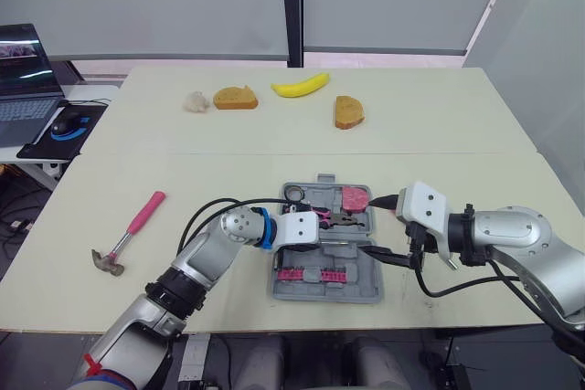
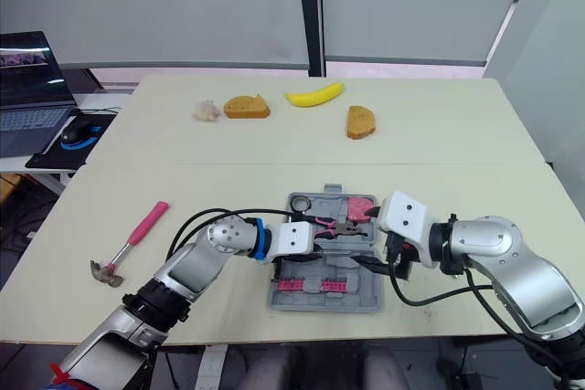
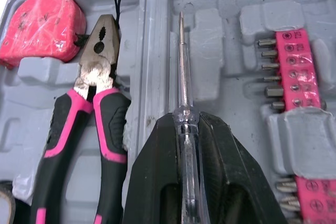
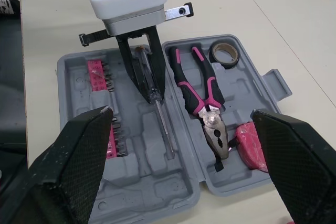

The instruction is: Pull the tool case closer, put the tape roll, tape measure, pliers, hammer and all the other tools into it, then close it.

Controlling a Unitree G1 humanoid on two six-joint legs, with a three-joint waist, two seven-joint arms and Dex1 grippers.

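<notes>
L gripper (image 3: 181, 124) pinches a clear-handled screwdriver (image 3: 181, 61) by the handle, w/ the shaft over the middle of the open grey plastic tool case (image 1: 370, 285). The case sits at the 6 o'clock edge of the cream table (image 1: 411, 125). Inside it: pink-and-black pliers (image 3: 86, 124), a pink tape measure (image 3: 42, 27), a black tape roll (image 4: 223, 55) and a pink bit strip (image 3: 296, 61). R gripper (image 4: 181, 112) has its fingers spread wide, at the case's 3 o'clock side. A pink-handled hammer (image 1: 128, 235) lies at the case's 9 o'clock, well apart.

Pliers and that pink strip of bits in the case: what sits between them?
A clear-handled screwdriver, held by the left gripper, lies between pliers and bit strip; the left wrist view shows it.
</notes>
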